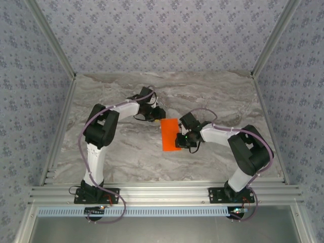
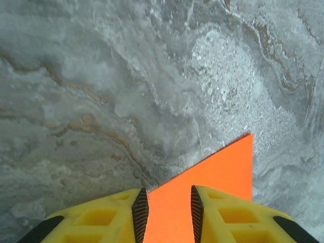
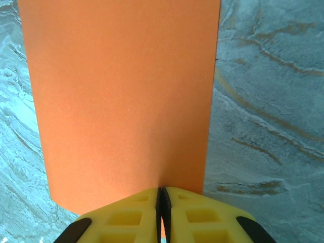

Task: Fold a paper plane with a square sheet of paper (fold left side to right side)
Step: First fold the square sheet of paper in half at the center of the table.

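The square sheet of paper [image 1: 169, 134] lay mid-worktop [image 1: 121, 152], apparently already doubled into a narrow strip. The right end effector [image 3: 161, 192] pressed down by its near right corner. The left end effector [image 2: 168, 197] stood spread astride its far left corner. Next likely came flattening the crease without shifting the layers.

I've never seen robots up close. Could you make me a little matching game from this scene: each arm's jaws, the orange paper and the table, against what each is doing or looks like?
Things:
1. left arm's yellow plastic jaws
2. right arm's yellow plastic jaws
3. thin bright orange sheet of paper
4. grey marbled table top

States:
A. a rectangle between the two arms
B. veined surface underneath everything
C. standing apart, orange paper showing in the gap
D. shut and pressing on top of the paper

Pairs: 1-C, 2-D, 3-A, 4-B
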{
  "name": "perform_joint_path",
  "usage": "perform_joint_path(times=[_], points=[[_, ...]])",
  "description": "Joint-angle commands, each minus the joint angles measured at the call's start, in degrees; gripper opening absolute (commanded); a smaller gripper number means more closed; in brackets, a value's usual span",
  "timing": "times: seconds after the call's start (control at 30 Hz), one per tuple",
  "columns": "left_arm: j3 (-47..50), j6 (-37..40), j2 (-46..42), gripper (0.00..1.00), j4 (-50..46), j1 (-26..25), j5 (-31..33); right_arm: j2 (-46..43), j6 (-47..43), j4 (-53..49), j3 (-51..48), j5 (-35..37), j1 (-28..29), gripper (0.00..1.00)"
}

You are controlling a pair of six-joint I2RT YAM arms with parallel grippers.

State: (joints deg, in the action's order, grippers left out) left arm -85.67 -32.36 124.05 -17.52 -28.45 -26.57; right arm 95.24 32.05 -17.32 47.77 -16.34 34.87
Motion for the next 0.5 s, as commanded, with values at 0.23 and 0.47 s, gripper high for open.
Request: perform_joint_path(times=[0.23,0.47], points=[[-0.58,3.75,-4.15,0.37,-0.12,3.07,9.26,-2.49,2.22,1.6,-4.92,-3.19,1.03,0.18],[8.32,-0.18,-14.95,0.42,3.41,2.64,4.9,-12.56,1.58,3.86,-4.02,1.9,1.12,0.45]])
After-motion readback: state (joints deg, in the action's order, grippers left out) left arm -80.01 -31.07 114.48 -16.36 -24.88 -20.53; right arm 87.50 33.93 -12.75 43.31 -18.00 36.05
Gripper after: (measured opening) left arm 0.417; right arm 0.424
